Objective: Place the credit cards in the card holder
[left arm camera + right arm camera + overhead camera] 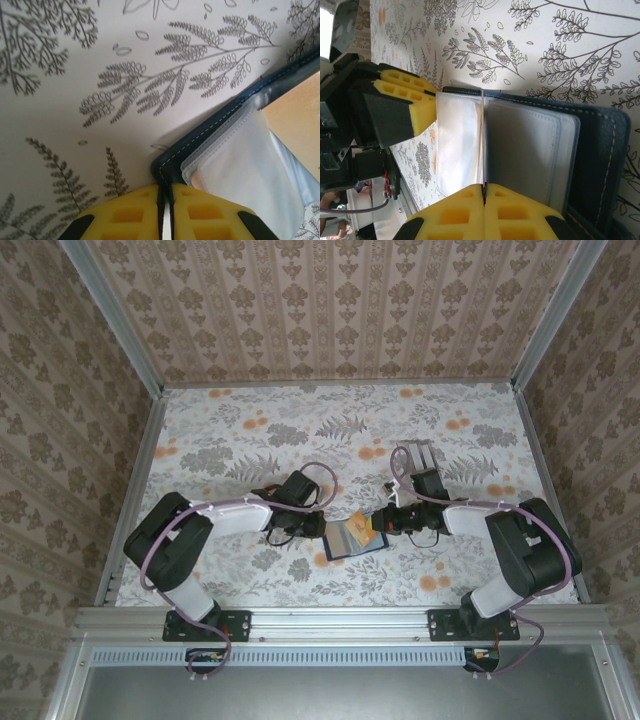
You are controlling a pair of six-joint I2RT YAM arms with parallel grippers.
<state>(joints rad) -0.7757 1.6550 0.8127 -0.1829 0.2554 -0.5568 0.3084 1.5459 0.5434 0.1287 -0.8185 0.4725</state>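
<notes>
card holder (355, 537) is seen from above, open, at 6 o'clock on the table (250, 430), between the arms. at the left wrist, the left jaws are closed to a slit on its navy corner. at the right wrist, the right jaws are pressed together on an orange-tan card (520, 150).

The small dark navy-blue folding card holder (352, 538) lies open on the near middle of the table. Its navy inner face is up and pale stitching runs along its rim. Its clear plastic sleeves (520, 150) are fanned apart, a card held edge-on between them. The pale grey striped flat credit cards (415, 456) lie apart from it, farther back and to the right.
</notes>
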